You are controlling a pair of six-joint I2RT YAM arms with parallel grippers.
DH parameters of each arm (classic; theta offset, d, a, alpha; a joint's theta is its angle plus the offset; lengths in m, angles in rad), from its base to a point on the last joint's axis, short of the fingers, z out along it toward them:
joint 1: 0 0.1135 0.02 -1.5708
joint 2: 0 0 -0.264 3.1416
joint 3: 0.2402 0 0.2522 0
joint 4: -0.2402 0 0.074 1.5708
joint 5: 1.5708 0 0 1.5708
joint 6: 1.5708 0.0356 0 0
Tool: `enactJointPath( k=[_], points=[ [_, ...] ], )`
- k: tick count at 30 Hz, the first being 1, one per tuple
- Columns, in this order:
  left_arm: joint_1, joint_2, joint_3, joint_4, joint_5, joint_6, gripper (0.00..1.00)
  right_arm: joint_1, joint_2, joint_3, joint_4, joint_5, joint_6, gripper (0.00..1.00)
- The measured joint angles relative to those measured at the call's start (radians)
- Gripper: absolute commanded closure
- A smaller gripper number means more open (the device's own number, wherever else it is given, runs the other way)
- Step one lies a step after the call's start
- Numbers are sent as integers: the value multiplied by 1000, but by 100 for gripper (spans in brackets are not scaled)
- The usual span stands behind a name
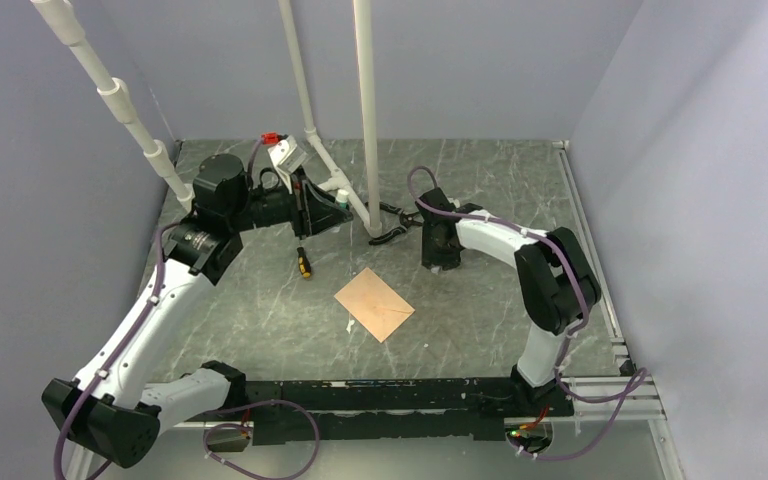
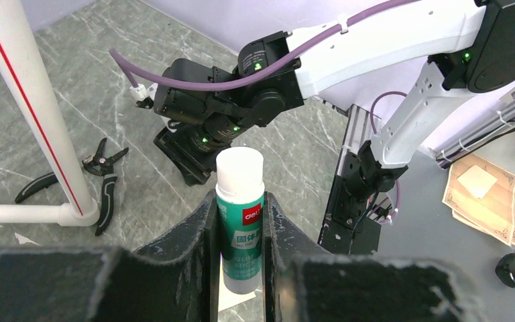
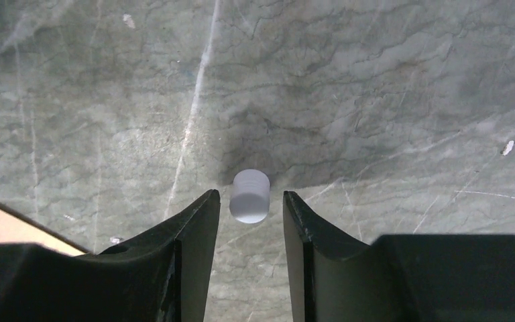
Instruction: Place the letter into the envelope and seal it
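Glue readied for sealing.
Left claw [image 2: 240, 204] clamped on green glue stick [image 2: 239, 178]; right claw [image 3: 249, 201] spread either side of white cap [image 3: 249, 194], not touching. Further out, envelope [image 1: 374, 303] flat on bench [image 1: 260, 310]: likely light, limp, crease-prone; best pinched at an edge.
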Motion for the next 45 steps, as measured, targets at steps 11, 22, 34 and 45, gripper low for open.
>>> enactJointPath(
  k=[11,22,34,45],
  points=[
    [0,18,0,5,5,0,98,-14,31,27,-8,-5,-14,100],
    [0,35,0,31,77,5,98,-20,-311,26,28,-396,-104,100],
    [0,84,34,49,261,29,98,5,-518,58,541,-918,163,100],
    [0,89,54,48,269,57,98,23,-518,61,821,-990,370,100]
  ],
)
